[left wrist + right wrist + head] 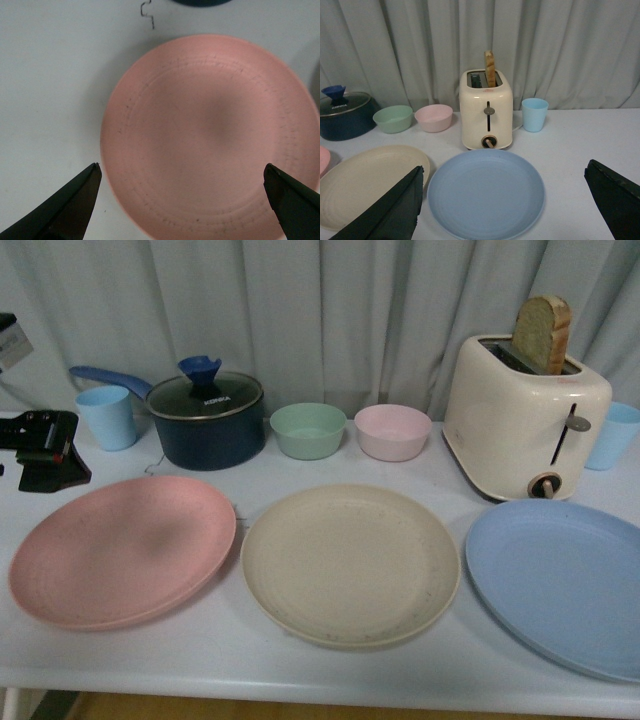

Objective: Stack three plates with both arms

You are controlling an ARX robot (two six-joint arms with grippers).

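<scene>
Three plates lie in a row on the white table: a pink plate [122, 550] at the left, a beige-cream plate [350, 562] in the middle, a blue plate [565, 580] at the right. My left gripper [182, 172] is open, hovering above the pink plate [210, 135], one finger over the table beside it. My right gripper [504, 172] is open, held back in front of the blue plate [486, 193]; the cream plate [365, 180] shows beside it. A black part of the left arm [40, 445] shows at the left in the front view.
Behind the plates stand a light blue cup [107, 417], a dark lidded pot [206, 420], a green bowl [308, 430], a pink bowl [393, 432], a cream toaster with bread [525, 415] and another blue cup [612, 435]. A grey curtain hangs behind.
</scene>
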